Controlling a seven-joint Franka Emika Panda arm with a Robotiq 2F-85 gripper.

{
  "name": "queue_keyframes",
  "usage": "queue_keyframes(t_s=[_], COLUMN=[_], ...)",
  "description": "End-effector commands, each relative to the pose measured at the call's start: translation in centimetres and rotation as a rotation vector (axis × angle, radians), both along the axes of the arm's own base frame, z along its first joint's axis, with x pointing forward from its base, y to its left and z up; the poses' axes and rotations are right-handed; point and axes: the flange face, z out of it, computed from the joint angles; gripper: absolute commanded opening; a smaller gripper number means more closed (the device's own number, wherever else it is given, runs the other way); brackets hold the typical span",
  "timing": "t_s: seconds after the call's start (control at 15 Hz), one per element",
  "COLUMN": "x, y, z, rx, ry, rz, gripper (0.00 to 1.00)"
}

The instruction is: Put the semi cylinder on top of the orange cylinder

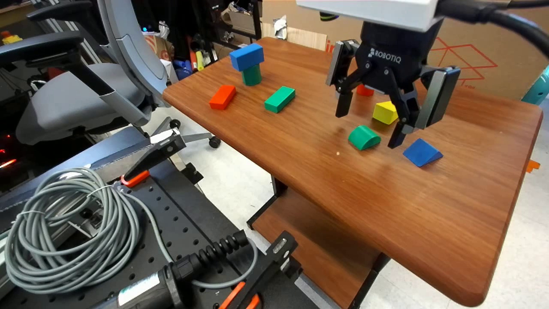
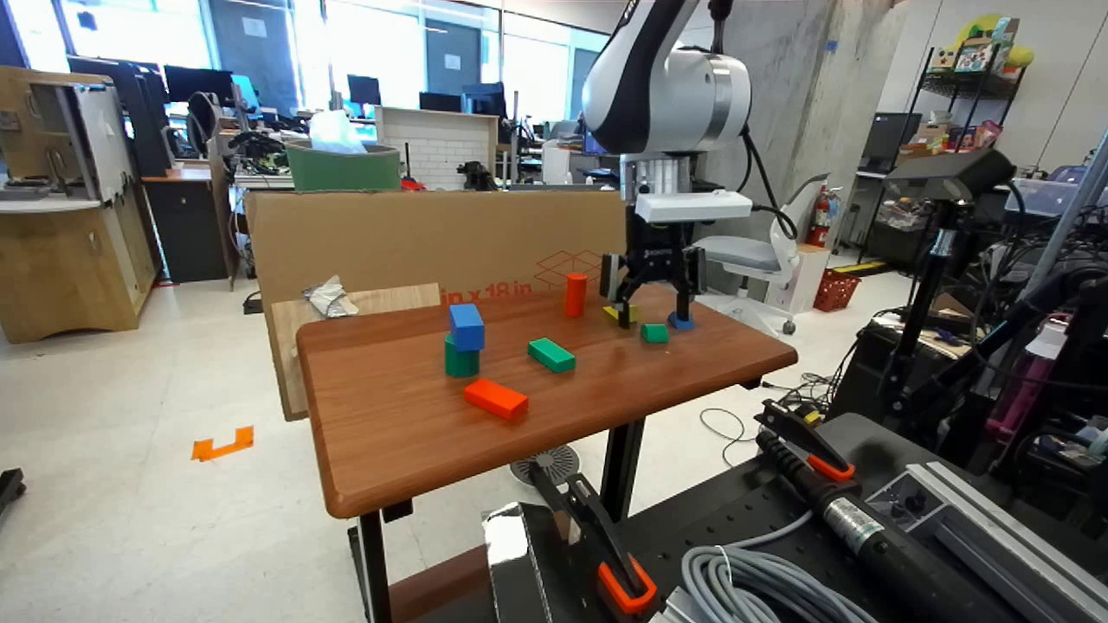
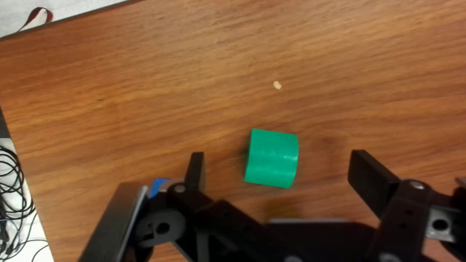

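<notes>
The semi cylinder, a small bright green block with its rounded side up, lies on the table in both exterior views [image 1: 363, 137] [image 2: 654, 333] and in the wrist view [image 3: 273, 158]. My gripper [image 1: 369, 124] [image 2: 653, 313] [image 3: 278, 162] is open and points down above it. In the wrist view the block shows between the two fingers, nearer the left one, touching neither. The orange cylinder [image 2: 575, 295] stands upright with nothing on top. It also shows in an exterior view [image 1: 365, 90], mostly hidden behind the gripper. It is out of the wrist view.
A blue wedge [image 1: 422, 152] and a yellow wedge [image 1: 385, 112] lie close to the gripper. A longer green block [image 1: 279, 99], a low orange-red block [image 1: 223, 97], and a blue block [image 1: 247, 56] on a green cylinder [image 1: 251, 75] are farther off. Cardboard [image 2: 415, 247] stands behind the table.
</notes>
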Motion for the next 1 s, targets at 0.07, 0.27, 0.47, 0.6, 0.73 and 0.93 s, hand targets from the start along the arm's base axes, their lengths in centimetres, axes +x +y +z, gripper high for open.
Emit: queue_keyframes(t_s=[0.07, 0.27, 0.47, 0.6, 0.73, 0.93], x=[1.0, 1.4, 1.0, 0.7, 0.3, -0.1], y=[0.3, 0.5, 0.9, 1.0, 1.1, 1.4], z=[-2.6, -2.7, -1.8, -1.2, -0.3, 1.1], rx=[-0.034, -0.06, -0.065, -0.063, -0.053, -0.031], ry=[0.029, 0.027, 0.019, 0.016, 0.01, 0.005], rz=[0.034, 0.07, 0.108, 0.123, 0.132, 0.143], gripper=[1.0, 0.74, 0.62, 0.45, 0.3, 0.11])
